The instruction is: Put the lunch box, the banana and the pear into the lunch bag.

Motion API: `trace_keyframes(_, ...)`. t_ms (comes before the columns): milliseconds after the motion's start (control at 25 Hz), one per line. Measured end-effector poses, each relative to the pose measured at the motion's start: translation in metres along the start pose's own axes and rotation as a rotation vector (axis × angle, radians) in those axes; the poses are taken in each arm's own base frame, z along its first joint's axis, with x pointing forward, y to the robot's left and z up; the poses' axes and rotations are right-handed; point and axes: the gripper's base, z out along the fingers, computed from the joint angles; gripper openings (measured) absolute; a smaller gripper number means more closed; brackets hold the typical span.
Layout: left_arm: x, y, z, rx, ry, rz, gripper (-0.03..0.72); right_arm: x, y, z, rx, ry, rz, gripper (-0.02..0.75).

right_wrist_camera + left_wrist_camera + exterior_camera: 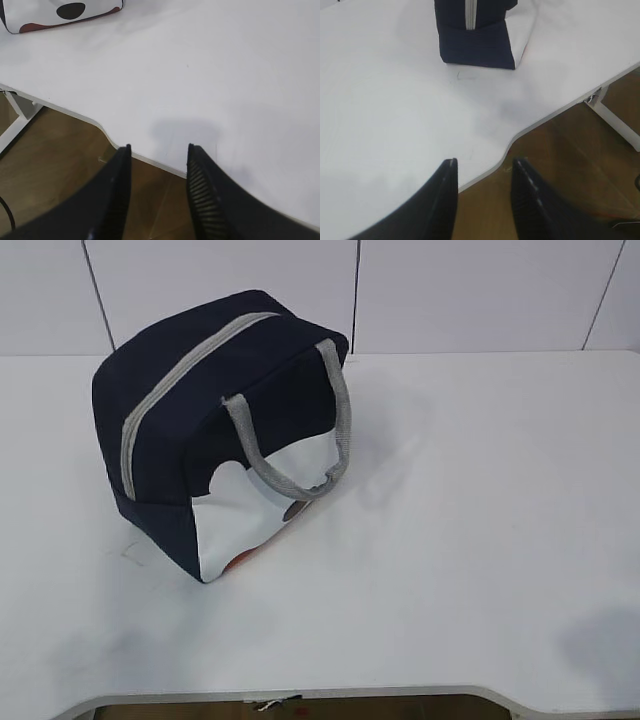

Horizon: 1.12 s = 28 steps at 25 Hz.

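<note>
the lunch bag (pixel 200 430) sits zipped on the table (pixel 470 540); both the left end effector (pixel 484 172) and right end effector (pixel 157 159) hang spread, empty, so the packing looks done, with no unzipping needed.

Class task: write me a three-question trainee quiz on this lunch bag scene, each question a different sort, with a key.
1. True or false: the lunch bag has its zipper closed.
2. Which fruit lies on the table? A banana; B pear; C none in view.
3. Fill in: both sets of jaws hold ____.

Key: 1 true. 2 C. 3 nothing; the left gripper and right gripper stand open near the table edge.
</note>
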Motion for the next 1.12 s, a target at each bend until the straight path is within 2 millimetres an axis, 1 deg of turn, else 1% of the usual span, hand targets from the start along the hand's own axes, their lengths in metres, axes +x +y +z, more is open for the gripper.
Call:
trace_keyframes(240, 0.004, 0.013, -0.001, -0.150, 0.006, -0.159, 0.246, 0.000, 0.000, 0.000, 0.002, -0.002, -0.001, 0.319)
trace_keyframes(600, 0.005, 0.014, -0.003, -0.191, -0.007, -0.199, 0.244, 0.000, -0.001, 0.000, 0.013, -0.001, 0.001, 0.318)
trace_keyframes(720, 0.006, 0.013, -0.004, -0.272, -0.009, -0.252, 0.243, 0.000, 0.002, 0.000, 0.051, 0.006, 0.040, 0.318)
trace_keyframes(840, 0.006, 0.009, -0.005, -0.341, -0.014, -0.320, 0.243, 0.000, 0.004, -0.001, 0.129, 0.017, 0.096, 0.318)
trace_keyframes(1000, 0.006, 0.008, -0.004, -0.362, -0.016, -0.343, 0.243, 0.000, 0.006, -0.001, 0.214, 0.028, 0.153, 0.318)
trace_keyframes(1120, 0.006, 0.008, -0.004, -0.359, -0.017, -0.345, 0.244, -0.001, 0.006, -0.001, 0.231, 0.028, 0.165, 0.317)
